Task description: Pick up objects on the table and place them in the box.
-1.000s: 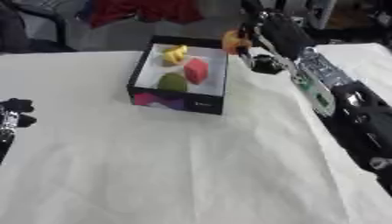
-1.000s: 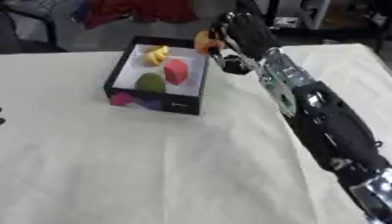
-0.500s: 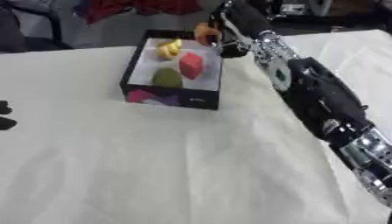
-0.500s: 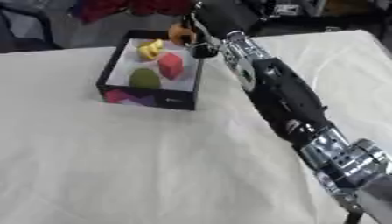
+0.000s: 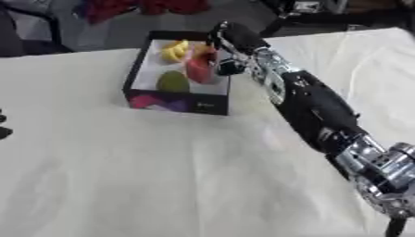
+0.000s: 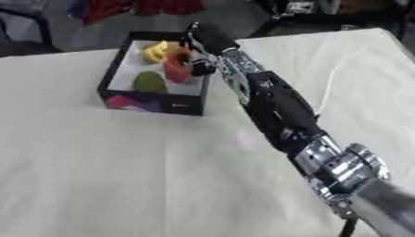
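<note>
1. Left eye view: right hand (image 5: 229, 38) is at the far right corner of the box (image 5: 174, 102), at the end of the long black and silver arm (image 5: 324, 120) that comes in from the lower right. Whether its fingers are curled or straight, I cannot tell. An orange thing (image 5: 204, 49) shows just beside the hand, over the box's right side.
2. Inside the box lie a yellow object (image 5: 172, 50) at the far end, a red object (image 5: 198, 70) on the right and a green object (image 5: 172, 81) nearer to the front wall.
3. Left hand (image 5: 4, 132) shows only as dark fingertips at the left edge; its state I cannot tell.
4. Right eye view: the arm crosses the white table (image 6: 113, 176) diagonally and hides the far part of the box's right wall. Red cloth (image 6: 154, 6) lies on the floor behind the table.
</note>
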Available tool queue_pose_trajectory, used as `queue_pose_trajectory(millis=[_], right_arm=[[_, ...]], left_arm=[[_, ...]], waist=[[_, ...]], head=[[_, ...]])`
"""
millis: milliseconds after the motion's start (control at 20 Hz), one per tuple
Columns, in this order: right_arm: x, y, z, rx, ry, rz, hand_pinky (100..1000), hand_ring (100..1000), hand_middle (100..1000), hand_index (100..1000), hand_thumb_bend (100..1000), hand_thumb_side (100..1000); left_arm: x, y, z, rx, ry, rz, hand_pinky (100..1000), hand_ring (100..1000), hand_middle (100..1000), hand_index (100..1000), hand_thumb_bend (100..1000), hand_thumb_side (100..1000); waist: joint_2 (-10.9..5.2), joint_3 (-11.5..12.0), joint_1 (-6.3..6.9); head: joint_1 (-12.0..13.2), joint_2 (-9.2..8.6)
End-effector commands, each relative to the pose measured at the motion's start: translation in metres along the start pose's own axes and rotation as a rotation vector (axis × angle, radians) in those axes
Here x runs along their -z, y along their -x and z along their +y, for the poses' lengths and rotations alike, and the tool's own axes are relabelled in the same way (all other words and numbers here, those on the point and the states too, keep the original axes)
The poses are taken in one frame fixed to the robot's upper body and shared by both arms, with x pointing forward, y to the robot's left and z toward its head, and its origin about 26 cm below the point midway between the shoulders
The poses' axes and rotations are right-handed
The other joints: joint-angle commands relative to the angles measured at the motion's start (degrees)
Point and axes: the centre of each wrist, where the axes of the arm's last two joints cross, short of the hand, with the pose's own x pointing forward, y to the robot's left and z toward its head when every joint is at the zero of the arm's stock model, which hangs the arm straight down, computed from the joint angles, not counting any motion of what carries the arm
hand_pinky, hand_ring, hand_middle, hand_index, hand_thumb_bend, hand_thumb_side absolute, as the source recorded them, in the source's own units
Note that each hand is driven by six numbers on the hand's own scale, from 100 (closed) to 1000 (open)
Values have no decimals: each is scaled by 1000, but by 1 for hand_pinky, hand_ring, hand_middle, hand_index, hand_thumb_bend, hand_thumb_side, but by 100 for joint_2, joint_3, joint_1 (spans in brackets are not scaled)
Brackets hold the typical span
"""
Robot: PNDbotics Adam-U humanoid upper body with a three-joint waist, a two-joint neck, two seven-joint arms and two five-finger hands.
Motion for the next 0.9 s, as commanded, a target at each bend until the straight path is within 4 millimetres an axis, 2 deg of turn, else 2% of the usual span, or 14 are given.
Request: queue_pose_trajectory(millis=[50,200,300,450,500,550,700,900], right_arm=[[7,0,-22,-8,79,13,762,572,490,888,100,673],[6,0,-27,32,111,26,761,572,498,899,100,739],[3,0,-31,76,117,31,758,562,489,887,100,739],[-5,1,-44,188,141,3,756,545,474,836,100,663],[-10,0,-51,241,154,-26,757,545,474,828,100,697],[-16,-1,-59,293,166,-54,759,545,475,816,100,584],[-47,-6,-78,463,207,-137,757,539,472,785,100,502],[-100,-8,-83,676,236,-132,750,529,463,753,100,519]], left_arm=[[3,-6,4,7,-6,-25,664,567,598,719,174,858],[2,-5,3,5,-8,-20,662,567,597,718,175,859],[1,-4,3,6,-9,-13,662,567,597,718,173,861],[-1,-2,6,12,-23,-3,660,565,594,715,167,861],[-2,-1,8,16,-32,3,659,564,593,714,155,857],[-3,0,9,20,-41,8,658,563,591,712,163,860],[-6,3,14,34,-69,31,656,563,592,711,155,863],[-12,9,18,48,-98,61,654,564,594,709,144,862]], waist=[[14,-5,36],[14,-37,1],[6,-75,-25],[-20,-179,-83],[-30,-237,-123],[-39,-284,-157],[-74,-442,-288],[-155,-599,-402]], head=[[4,-10],[42,-10],[67,-10],[170,-10],[240,-10],[302,-10],[570,-10],[859,-10]])
